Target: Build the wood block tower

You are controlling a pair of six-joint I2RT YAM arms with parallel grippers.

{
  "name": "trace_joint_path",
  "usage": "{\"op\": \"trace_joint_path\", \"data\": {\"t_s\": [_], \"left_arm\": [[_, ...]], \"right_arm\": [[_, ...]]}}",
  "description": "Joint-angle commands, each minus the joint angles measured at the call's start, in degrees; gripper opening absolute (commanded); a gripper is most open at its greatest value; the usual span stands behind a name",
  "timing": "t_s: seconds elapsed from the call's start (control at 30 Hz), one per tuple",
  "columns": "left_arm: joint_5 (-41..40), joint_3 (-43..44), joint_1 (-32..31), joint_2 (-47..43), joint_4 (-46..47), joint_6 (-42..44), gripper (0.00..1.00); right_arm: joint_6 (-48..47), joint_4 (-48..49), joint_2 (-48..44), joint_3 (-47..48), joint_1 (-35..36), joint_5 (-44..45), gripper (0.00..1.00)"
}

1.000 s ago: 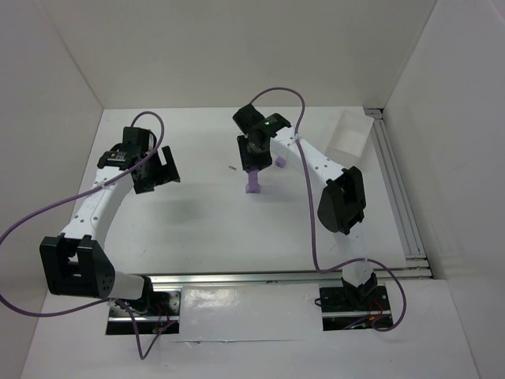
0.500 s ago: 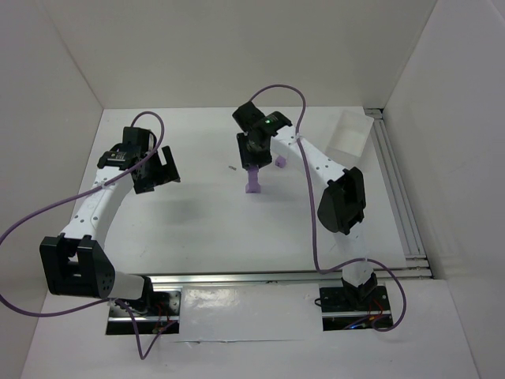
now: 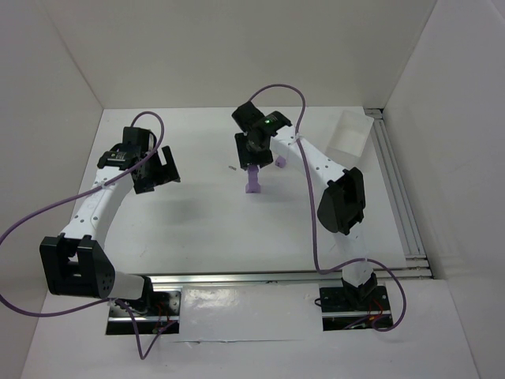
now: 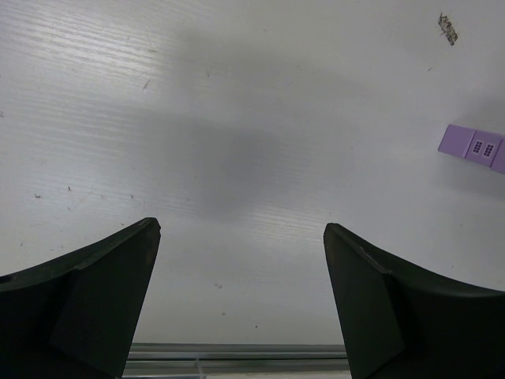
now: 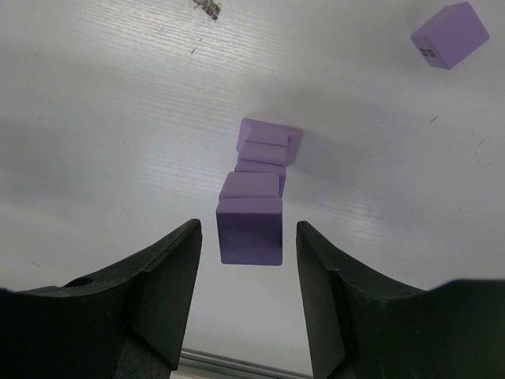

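Observation:
The tower (image 3: 254,183) is a narrow column of lilac cubes near the middle of the table. In the right wrist view I look down on it, with its top cube (image 5: 250,230) nearest the camera. My right gripper (image 3: 252,155) hangs just above the tower. It is open (image 5: 248,230), with a gap between each finger and the top cube. One loose lilac cube (image 3: 280,162) lies just right of the tower and shows in the right wrist view (image 5: 450,35). My left gripper (image 3: 162,170) is open and empty (image 4: 241,229) over bare table at the left. Lilac blocks (image 4: 473,148) show at that view's right edge.
A shallow white tray (image 3: 347,133) lies at the back right. A metal rail (image 3: 398,189) runs along the right side of the table and another (image 3: 260,276) along the near edge. White walls enclose the table on three sides.
My right gripper has risen slightly above the tower. The tower, the loose cube and the left arm have not moved.

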Motion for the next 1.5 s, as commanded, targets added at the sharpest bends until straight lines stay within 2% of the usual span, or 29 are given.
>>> {"op": "trace_joint_path", "data": {"t_s": [0.0, 1.47], "left_arm": [[0.2, -0.1, 0.3, -1.8, 0.5, 0.6, 0.98], [0.7, -1.2, 0.3, -2.8, 0.5, 0.6, 0.98]], "right_arm": [[-0.7, -1.7, -0.1, 2.7, 0.5, 1.2, 0.59], [-0.2, -2.8, -0.1, 2.7, 2.1, 0.7, 0.60]]}}
